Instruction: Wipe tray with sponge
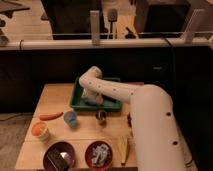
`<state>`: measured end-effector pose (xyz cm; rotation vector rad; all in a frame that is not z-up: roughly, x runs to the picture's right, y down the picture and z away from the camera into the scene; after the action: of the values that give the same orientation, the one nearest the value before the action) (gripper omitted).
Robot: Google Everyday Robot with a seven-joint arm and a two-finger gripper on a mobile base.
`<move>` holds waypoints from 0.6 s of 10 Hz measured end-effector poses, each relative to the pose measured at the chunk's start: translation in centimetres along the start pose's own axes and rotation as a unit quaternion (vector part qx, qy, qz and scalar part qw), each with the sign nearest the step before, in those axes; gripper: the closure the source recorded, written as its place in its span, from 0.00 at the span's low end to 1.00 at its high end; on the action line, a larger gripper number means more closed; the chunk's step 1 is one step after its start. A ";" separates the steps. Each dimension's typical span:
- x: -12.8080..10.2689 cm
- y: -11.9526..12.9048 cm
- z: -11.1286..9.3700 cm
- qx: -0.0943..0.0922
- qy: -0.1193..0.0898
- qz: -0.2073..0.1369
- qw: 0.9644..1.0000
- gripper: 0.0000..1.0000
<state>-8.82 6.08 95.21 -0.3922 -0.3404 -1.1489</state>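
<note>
The dark green tray [111, 103] sits at the back middle of the wooden table. My white arm reaches in from the lower right, bends at an elbow above the tray's back edge and points down into it. My gripper [92, 97] is low inside the left half of the tray, at its floor. A pale grey-blue patch right under the gripper looks like the sponge [90, 101]; most of it is hidden by the gripper.
In front of the tray stand a blue cup [70, 118] and a small dark round object [101, 116]. An orange carrot-like piece [51, 116] and an orange cup [40, 130] lie at the left. Two round bowls [99, 153] sit at the front edge, with a yellowish item [124, 148] beside them.
</note>
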 end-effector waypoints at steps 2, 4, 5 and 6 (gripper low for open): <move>0.5 0.2 0.8 -0.016 0.005 0.020 1.000 0.20; 1.1 0.7 1.2 -0.028 0.009 0.040 0.999 0.20; 1.3 0.8 1.2 -0.030 0.011 0.046 0.998 0.20; 1.6 1.1 1.3 -0.033 0.012 0.053 0.998 0.20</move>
<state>-7.34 5.81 96.94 -0.4499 -0.2587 -1.0621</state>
